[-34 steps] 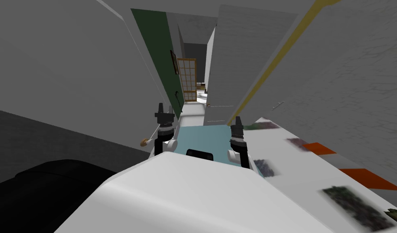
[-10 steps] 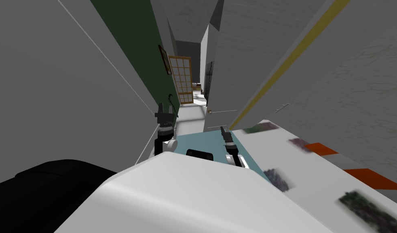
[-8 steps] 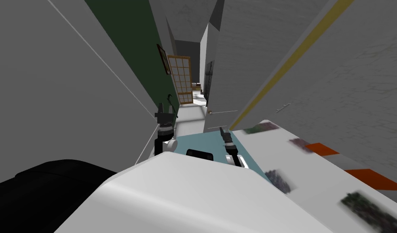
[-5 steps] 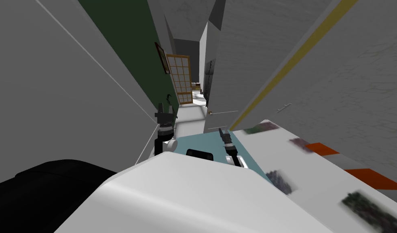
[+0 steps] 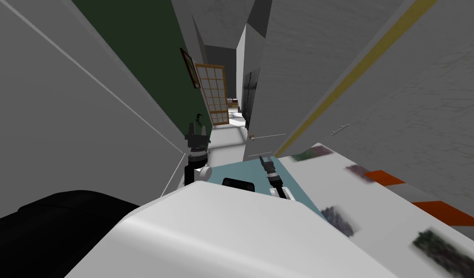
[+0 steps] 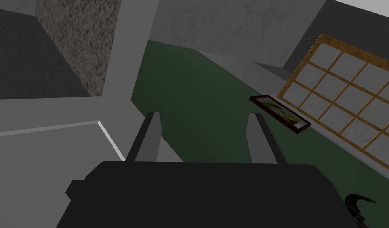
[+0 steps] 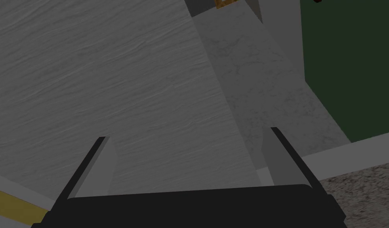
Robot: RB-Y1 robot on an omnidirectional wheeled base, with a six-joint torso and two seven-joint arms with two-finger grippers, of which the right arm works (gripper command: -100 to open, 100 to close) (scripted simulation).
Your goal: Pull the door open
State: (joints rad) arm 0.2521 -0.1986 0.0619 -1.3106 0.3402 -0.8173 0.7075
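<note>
Closest in, the right gripper (image 5: 265, 159) hangs low over the teal floor patch (image 5: 241, 170), its fingers spread wide with nothing between them. The left gripper (image 5: 196, 130) stands raised beside the grey wall on the left, its fingers likewise wide and empty. Just past the right gripper stands the pale grey door (image 5: 270, 101), with a small knob (image 5: 251, 137) low on its near edge and a yellow strip (image 5: 349, 75) running up beside it. This looks like the reach. The wrist view faces plain panel, so the hand should swing toward the knob until both fingers straddle it, then close squarely before pulling. The passage is tight, so the pull should follow the door's arc. Farther off, a dark green wall (image 5: 149, 62) leads to a lattice screen (image 5: 213, 94).
</note>
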